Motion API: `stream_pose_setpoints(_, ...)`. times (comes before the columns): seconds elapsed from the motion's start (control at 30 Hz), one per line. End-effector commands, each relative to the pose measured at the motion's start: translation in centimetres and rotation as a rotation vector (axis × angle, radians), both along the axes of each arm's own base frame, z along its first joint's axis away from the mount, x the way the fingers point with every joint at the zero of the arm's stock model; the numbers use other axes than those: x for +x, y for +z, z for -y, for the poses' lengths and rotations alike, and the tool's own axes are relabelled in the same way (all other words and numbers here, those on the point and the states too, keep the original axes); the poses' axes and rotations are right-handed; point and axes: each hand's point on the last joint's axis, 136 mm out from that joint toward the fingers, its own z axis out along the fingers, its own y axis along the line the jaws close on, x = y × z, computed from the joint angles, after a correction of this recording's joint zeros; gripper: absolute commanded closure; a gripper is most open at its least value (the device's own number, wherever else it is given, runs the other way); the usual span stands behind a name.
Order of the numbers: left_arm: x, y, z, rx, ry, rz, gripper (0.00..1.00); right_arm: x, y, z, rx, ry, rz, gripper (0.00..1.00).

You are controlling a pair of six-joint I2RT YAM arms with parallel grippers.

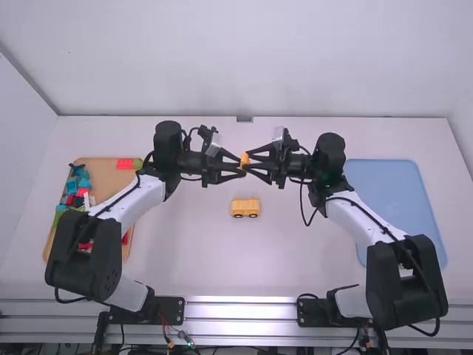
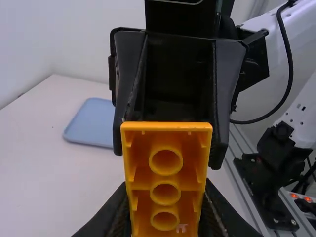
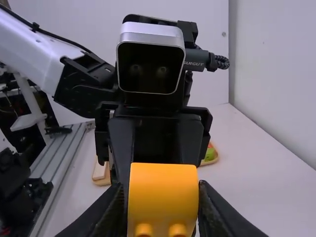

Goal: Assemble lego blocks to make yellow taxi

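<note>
Steady the yellow block squarely, with left tool and right tool both closed on it, before easing either open.

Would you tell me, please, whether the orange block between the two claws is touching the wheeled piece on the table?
Apart: the high view shows white table between the raised block and the wheeled piece.

The orange block shows its hollow side (three tubes), blue tray beyond.
</note>
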Motion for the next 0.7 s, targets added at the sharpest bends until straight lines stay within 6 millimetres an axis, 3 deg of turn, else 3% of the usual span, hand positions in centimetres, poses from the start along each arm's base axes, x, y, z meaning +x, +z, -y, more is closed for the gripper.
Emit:
stream_pose_setpoints(0.0,-0.29,-0.34,0.33,0.001,-0.013,-0.005,0.98,-0.44,1.83,-0.23,0.014,0.022,0.052,0.63)
stream_pose_setpoints(0.23,-0.31,-0.37,0.33,0.001,-0.015,0.011,0.98,-1.08,1.84,-0.98,0.015,0.047,0.054,0.63)
stream_pose_setpoints(0.53,-0.32,-0.49,0.31,0.004,-0.014,0.003,0.97,-0.75,1.83,-0.45,0.014,0.037,0.053,0.78)
stream_pose_setpoints(0.57,-0.3,-0.47,0.28,0.003,-0.014,0.004,0.9,-0.72,1.83,-0.42,0.014,0.035,0.053,0.78)
stream_pose_setpoints(0.6,-0.21,-0.46,0.18,0.003,-0.01,0.006,0.73,-0.71,1.82,-0.41,0.014,0.035,0.052,0.79)
stream_pose_setpoints(0.63,-0.21,-0.46,0.16,0.003,-0.01,0.006,0.45,-0.71,1.83,-0.41,0.014,0.035,0.052,0.8)
stream_pose_setpoints(0.67,-0.31,-0.47,0.32,0.003,-0.014,0.006,0.01,-0.66,1.83,-0.42,0.014,0.032,0.053,0.81)
